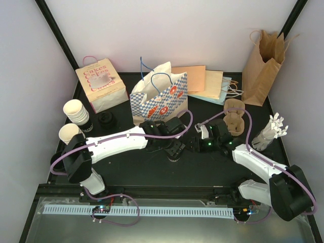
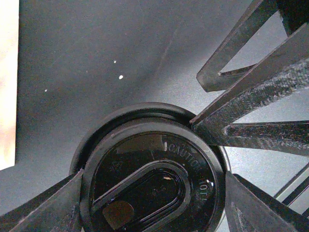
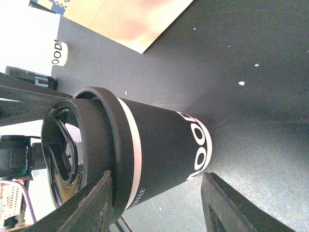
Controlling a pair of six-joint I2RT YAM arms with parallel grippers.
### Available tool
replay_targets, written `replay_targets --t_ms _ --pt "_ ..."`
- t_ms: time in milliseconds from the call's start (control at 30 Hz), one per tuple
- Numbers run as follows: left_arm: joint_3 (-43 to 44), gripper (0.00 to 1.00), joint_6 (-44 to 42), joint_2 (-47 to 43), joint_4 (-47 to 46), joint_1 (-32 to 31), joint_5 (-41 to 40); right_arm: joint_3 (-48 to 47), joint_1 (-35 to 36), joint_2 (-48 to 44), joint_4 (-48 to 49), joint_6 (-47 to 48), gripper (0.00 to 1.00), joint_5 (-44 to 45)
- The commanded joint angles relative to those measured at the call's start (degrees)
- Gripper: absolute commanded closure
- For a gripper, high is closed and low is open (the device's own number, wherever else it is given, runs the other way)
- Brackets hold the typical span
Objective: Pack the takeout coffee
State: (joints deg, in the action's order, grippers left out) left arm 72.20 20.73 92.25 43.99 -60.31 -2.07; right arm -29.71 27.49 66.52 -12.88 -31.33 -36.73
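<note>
A black takeout coffee cup (image 3: pixel 159 150) with a white band and white lettering stands upright mid-table, with a black lid (image 2: pixel 145 145) on top marked "CAUTION HOT". My left gripper (image 2: pixel 153 179) comes down over it, its fingers (image 2: pixel 53 208) pressed against opposite sides of the lid rim. My right gripper (image 3: pixel 157 174) is open and turned side-on to the cup. One of its fingers (image 3: pixel 96 203) is beside the lid rim and the other is near the cup's base. In the top view both grippers meet at the cup (image 1: pixel 174 154). Cream cups (image 1: pixel 76 111) stand at the far left.
A stack of black lids (image 1: pixel 105 120) is beside the cream cups. A blue checkered bag (image 1: pixel 158 96) stands open behind the grippers, with a "Cakes" bag (image 1: pixel 101 83) to its left. A brown bag (image 1: pixel 263 66), a cardboard carrier (image 1: pixel 235 115) and white cutlery (image 1: pixel 271 131) are on the right.
</note>
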Motion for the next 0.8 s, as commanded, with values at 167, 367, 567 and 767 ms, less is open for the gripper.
replay_targets --t_ms 167,367,567,767 --pt "-1.6 0.27 -0.7 2.1 -0.7 0.1 4.0 5.5 0.5 1.9 -3.8 -0.6 0.48 6.4" --pt "-2.0 0.27 -3.2 1.6 -0.9 0.1 5.1 0.6 0.5 0.7 -6.1 0.5 0.48 5.8" --pt "-2.0 0.27 -4.9 1.4 -0.4 0.1 4.6 -2.0 0.5 2.4 -5.5 0.6 0.48 4.3" --pt "-2.4 0.28 -5.7 0.0 -0.5 0.2 4.1 -3.4 -0.4 -1.1 -5.1 -0.3 0.45 3.0"
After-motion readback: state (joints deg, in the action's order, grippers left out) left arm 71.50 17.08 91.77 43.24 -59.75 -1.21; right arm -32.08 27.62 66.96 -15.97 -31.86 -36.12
